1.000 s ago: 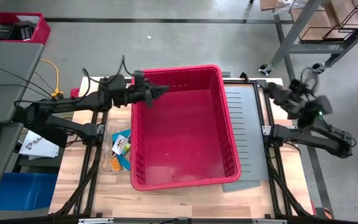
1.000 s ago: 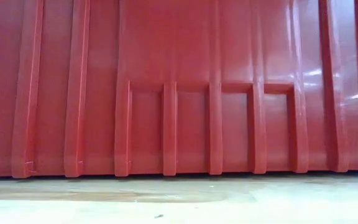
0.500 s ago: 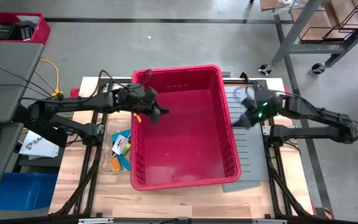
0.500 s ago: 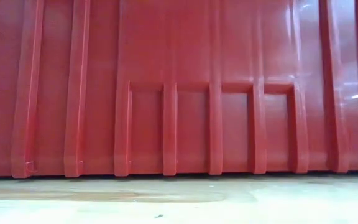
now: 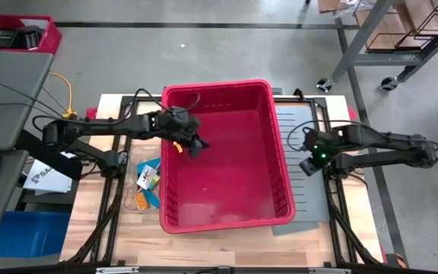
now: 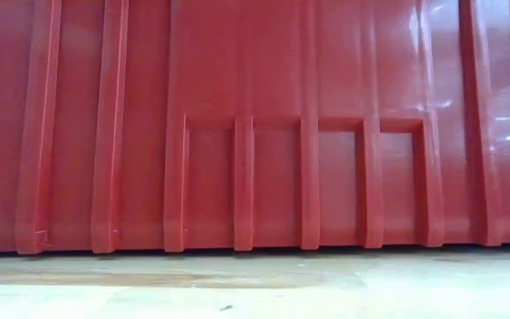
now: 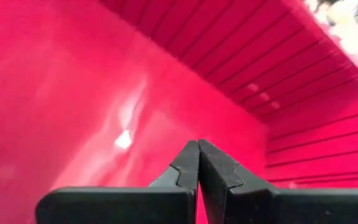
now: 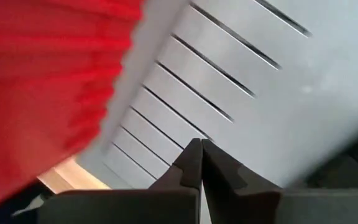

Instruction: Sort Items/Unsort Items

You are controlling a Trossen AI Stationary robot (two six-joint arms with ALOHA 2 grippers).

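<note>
Items, your small orange, yellow and blue pieces [image 5: 146,183], lie half hidden on the wooden desk [image 5: 226,247] beside the big red plastic bin [image 5: 280,171]. Left tool [image 5: 201,144] inside the bin and right tool [image 5: 307,167] over the grey slotted panel [image 5: 299,129]: both pressed together, empty.

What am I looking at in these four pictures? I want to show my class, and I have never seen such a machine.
It is a robot with two dark arms at a wooden table. Each arm ends in a gripper with two fingers.

One picture looks straight down from above. One looks level across the tabletop and sees only the wall of the big red bin. The other two come from cameras on the wrists.

The left gripper reaches inside the bin, which looks empty. The right gripper hangs over a grey slotted panel beside the bin. Both have their fingers shut and hold nothing.

A few small coloured items lie on the table left of the bin.
</note>
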